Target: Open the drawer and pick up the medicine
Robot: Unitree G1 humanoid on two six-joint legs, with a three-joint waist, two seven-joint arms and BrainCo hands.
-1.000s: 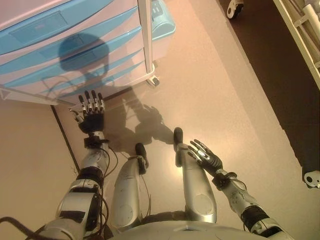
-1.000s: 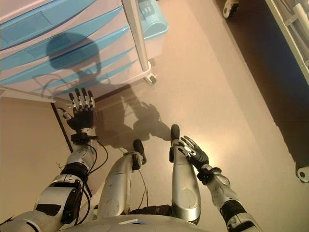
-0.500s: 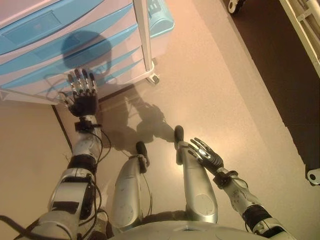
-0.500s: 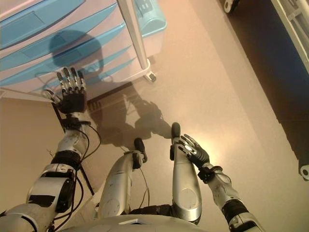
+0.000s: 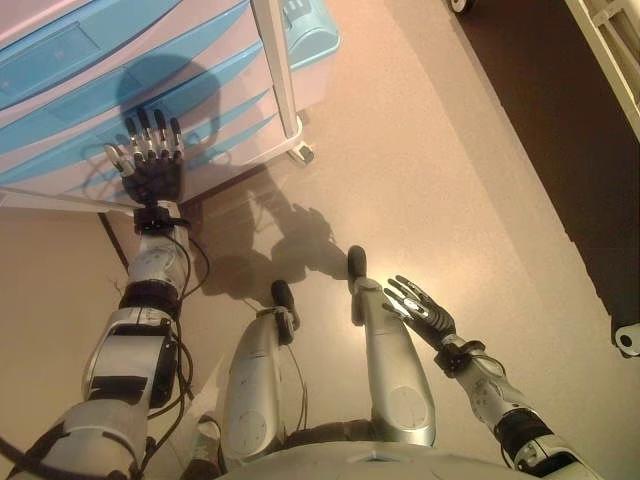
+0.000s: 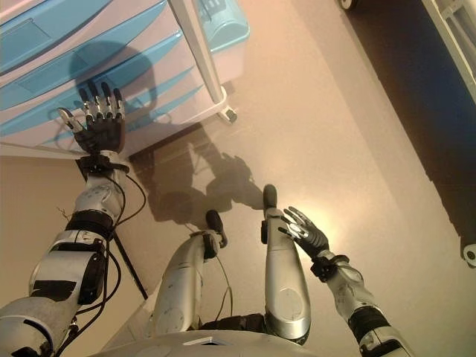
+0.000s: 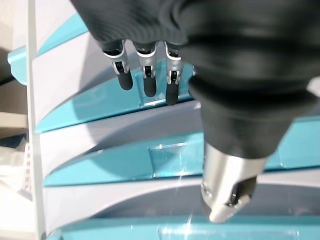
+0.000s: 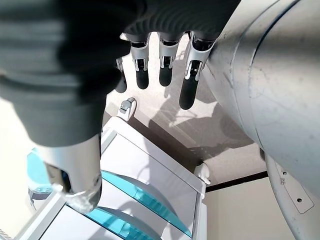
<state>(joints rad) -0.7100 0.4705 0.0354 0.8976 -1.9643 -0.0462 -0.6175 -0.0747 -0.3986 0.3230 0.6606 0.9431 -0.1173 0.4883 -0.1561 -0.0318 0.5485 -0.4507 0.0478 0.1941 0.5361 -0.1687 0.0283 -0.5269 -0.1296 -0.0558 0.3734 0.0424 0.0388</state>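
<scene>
A white drawer cabinet (image 5: 130,90) with several light-blue drawer fronts stands at the upper left; all its drawers are shut. No medicine shows in any view. My left hand (image 5: 150,165) is open, fingers straight, held up in front of the lower drawers; in the left wrist view its fingertips (image 7: 145,82) are close to a blue drawer front (image 7: 125,165). My right hand (image 5: 420,312) is open and empty, low beside my right thigh.
The cabinet stands on small castors (image 5: 301,152) on a beige floor. A light-blue bin (image 5: 310,30) sits behind its white upright post. A dark floor strip and a white frame (image 5: 610,50) lie at the far right, with a castor (image 5: 627,338) at the right edge.
My left hand has moved forward and slightly up, in front of the lower drawer fronts. The right hand has barely moved. The view has shifted slightly.
</scene>
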